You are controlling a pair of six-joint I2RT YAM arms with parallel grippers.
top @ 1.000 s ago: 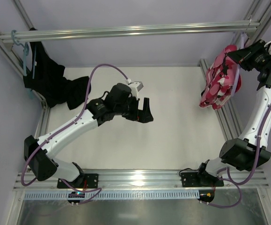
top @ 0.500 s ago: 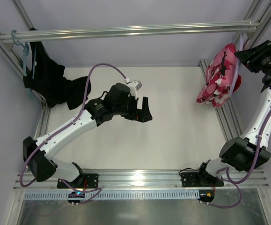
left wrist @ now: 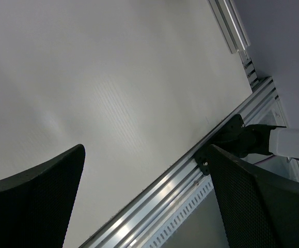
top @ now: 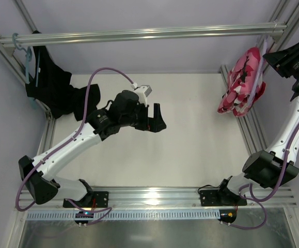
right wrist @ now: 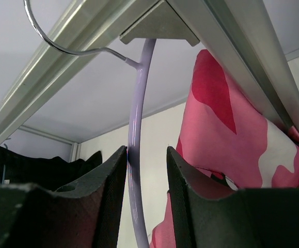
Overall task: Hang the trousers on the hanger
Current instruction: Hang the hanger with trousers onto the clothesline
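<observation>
The pink camouflage trousers (top: 242, 82) hang draped over the pale lilac hanger (top: 263, 58) at the back right, and its hook sits on the overhead rail (top: 139, 35). My right gripper (top: 279, 56) is open beside them. In the right wrist view the hanger's arm (right wrist: 137, 119) runs down between the fingers of my right gripper (right wrist: 145, 152), against the left pad and clear of the right one. The trousers (right wrist: 226, 129) hang just to the right. My left gripper (top: 158, 120) hovers open over the middle of the white table (left wrist: 113, 77), and in its own wrist view that gripper (left wrist: 145, 150) is empty.
A plain black garment (top: 56, 93) hangs from a teal hanger (top: 25, 57) at the back left corner. Aluminium frame rails run along the right side (top: 245, 132) and the near edge (top: 154, 196) of the table.
My right gripper has opened off the hanger and drawn back to the right. The trousers swung slightly and hang on their own. The left arm shifted a little to the left.
</observation>
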